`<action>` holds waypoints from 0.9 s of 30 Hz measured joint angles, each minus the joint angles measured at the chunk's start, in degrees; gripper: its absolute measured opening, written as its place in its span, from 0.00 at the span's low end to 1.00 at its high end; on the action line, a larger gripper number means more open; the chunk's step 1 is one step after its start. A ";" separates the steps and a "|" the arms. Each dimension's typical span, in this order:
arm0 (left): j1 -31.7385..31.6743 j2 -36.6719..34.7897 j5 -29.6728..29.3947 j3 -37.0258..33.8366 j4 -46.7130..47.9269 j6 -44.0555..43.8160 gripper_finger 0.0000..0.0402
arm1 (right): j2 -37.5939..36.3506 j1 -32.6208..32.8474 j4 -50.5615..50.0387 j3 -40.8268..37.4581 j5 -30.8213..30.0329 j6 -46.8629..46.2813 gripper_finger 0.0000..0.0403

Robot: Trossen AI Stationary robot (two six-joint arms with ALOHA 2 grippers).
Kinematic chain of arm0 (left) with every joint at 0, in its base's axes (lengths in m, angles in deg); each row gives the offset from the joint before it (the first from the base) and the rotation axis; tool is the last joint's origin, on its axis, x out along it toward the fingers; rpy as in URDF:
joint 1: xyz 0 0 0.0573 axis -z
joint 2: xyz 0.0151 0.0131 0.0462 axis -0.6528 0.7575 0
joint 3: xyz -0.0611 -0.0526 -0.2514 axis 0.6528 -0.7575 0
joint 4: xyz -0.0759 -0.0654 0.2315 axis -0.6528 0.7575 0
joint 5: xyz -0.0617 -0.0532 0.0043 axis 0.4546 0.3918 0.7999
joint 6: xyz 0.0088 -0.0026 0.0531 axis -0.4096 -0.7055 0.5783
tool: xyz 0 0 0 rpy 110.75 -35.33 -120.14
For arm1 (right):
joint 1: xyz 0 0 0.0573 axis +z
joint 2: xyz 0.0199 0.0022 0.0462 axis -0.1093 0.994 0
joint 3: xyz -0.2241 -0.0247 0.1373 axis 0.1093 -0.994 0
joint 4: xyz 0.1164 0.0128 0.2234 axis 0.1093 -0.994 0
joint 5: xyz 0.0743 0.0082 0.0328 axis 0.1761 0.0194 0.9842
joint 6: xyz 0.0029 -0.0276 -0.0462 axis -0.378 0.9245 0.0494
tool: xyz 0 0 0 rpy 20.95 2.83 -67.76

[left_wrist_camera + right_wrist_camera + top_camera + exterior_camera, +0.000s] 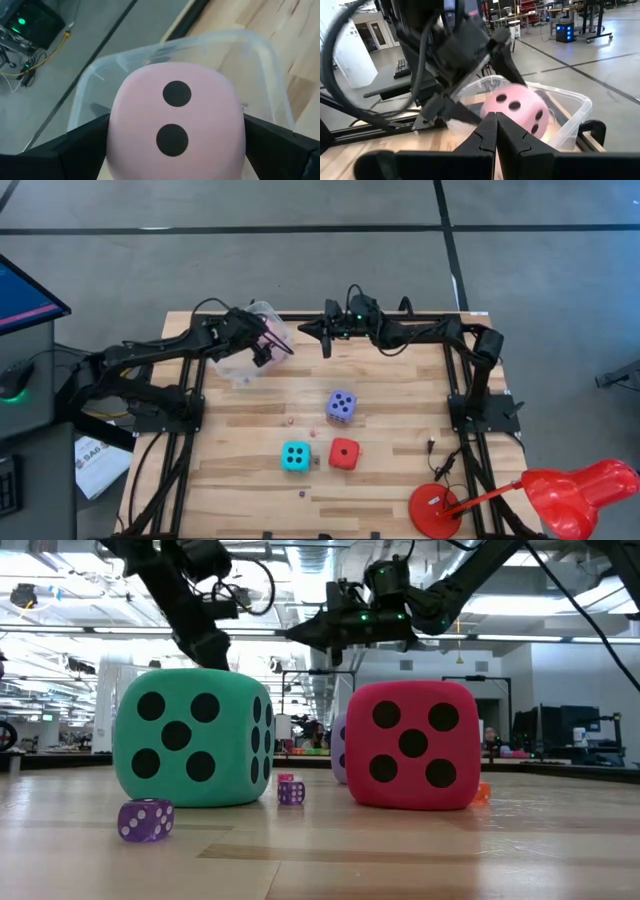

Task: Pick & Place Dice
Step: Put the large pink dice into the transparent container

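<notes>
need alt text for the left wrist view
A pale pink die showing two black pips fills the view, sitting between the left end effector and its dark fingers, over a clear plastic tub on the wooden table.

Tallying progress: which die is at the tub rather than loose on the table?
The pale pink die, between the left hand's fingers over the clear tub; cyan, red and violet-blue sit on wood.

Four large soft dice with dark pips show: one pale pink die (175,125), one violet-blue die (341,406), one cyan die (295,456) and one red die (344,453). One clear plastic tub (260,65). Two tiny translucent purple dice (145,820) lie on the one wooden table (400,430).
</notes>
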 joint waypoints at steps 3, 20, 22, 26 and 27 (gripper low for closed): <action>0.40 2.14 1.20 0.00 -1.24 -0.03 0.99 | 0.00 -0.28 -0.27 0.00 0.34 0.00 0.00; 0.56 2.40 16.08 0.00 -8.57 0.25 0.99 | -0.02 -0.91 -2.57 0.00 0.43 0.50 0.00; 0.56 2.31 14.48 -0.03 -8.53 1.77 0.99 | -0.02 -0.84 -2.28 0.00 -0.15 0.52 0.00; 0.52 2.07 8.85 -0.04 -8.67 4.56 0.99 | 0.44 -0.05 -3.08 1.73 -1.21 1.16 0.00; 0.41 2.07 8.30 -0.04 -8.58 4.79 0.99 | 0.44 0.32 -3.95 2.68 -1.42 2.27 0.00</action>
